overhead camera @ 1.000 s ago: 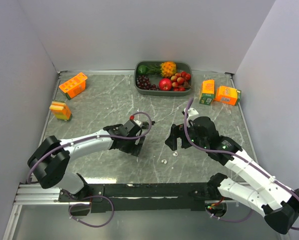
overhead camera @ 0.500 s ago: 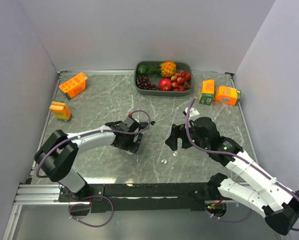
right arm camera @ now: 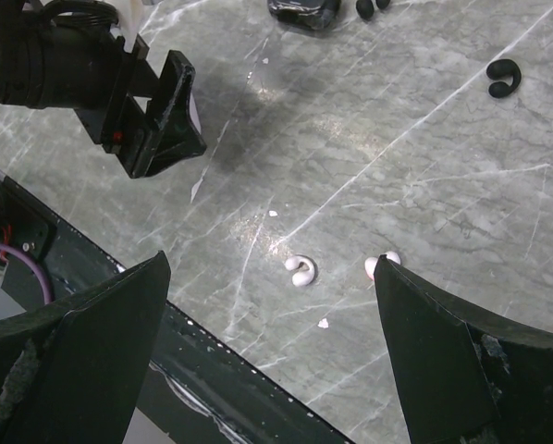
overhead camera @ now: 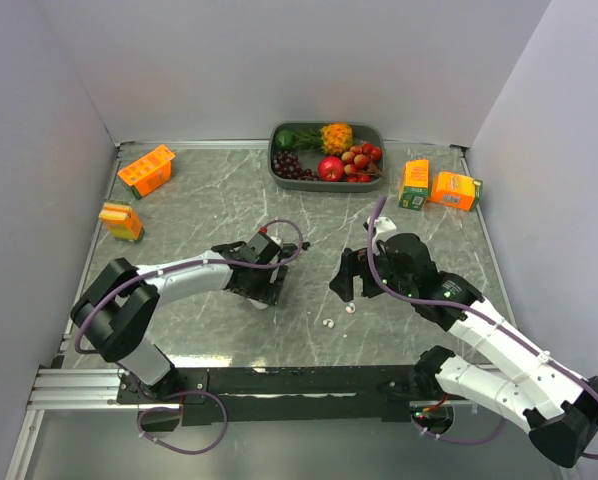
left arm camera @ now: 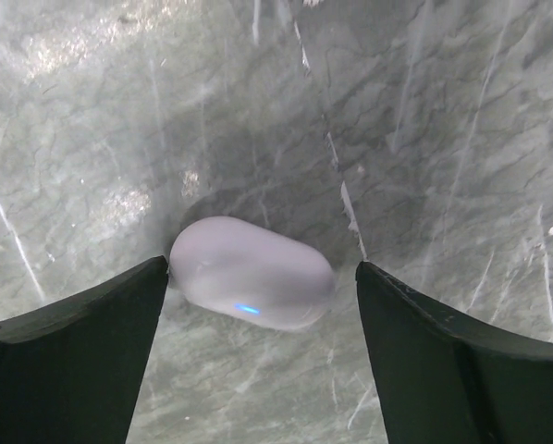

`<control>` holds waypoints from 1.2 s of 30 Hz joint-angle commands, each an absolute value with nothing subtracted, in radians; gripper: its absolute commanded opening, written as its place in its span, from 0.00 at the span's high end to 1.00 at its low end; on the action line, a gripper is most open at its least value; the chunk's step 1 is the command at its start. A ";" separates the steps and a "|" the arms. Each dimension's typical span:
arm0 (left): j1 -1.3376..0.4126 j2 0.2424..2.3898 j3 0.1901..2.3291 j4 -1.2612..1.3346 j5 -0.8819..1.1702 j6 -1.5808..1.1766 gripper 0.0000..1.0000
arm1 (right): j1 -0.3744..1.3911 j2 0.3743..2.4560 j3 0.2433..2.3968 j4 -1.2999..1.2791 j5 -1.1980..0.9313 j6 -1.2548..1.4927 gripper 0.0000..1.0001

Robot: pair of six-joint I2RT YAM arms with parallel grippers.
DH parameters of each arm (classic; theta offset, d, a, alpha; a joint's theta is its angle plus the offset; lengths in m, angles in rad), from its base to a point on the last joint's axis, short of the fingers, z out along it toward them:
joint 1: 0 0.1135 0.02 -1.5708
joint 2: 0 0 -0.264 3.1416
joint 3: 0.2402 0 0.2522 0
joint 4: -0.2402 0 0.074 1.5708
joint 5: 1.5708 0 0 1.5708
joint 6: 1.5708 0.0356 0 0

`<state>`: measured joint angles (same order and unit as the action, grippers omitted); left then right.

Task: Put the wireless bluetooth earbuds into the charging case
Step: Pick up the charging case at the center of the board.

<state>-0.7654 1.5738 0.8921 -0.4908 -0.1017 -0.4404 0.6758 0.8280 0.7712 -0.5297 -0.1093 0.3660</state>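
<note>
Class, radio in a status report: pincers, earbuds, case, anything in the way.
Left pincer open, straddling white case. Right pincer open above white earbuds, both loose on table. Nothing seen blocking.

A grey-green tray [overhead camera: 324,185] sits mid-way along the far edge of the marble bench [overhead camera: 209,200], holding dark grapes [overhead camera: 289,163] and a red apple [overhead camera: 330,168]. Near the far left corner lies an orange carton [overhead camera: 146,170]; a second carton [overhead camera: 121,221] stands by the left edge. Two more cartons [overhead camera: 415,184] [overhead camera: 455,190] sit side by side near the far right corner.
</note>
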 commanded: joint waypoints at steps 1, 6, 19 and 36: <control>-0.769 1.591 0.908 -0.443 -0.094 -0.468 0.16 | 0.684 0.831 0.799 -0.531 -0.098 0.368 0.01; -0.773 1.601 0.900 -0.431 -0.117 -0.506 0.25 | 0.684 0.830 0.805 -0.538 -0.087 0.370 0.01; -0.779 1.631 0.896 -0.390 -0.202 -0.655 0.30 | 0.684 0.816 0.799 -0.538 -0.075 0.387 0.01; -0.801 1.580 0.922 -0.439 -0.275 -0.637 0.04 | 0.686 0.804 0.798 -0.554 -0.069 0.379 0.01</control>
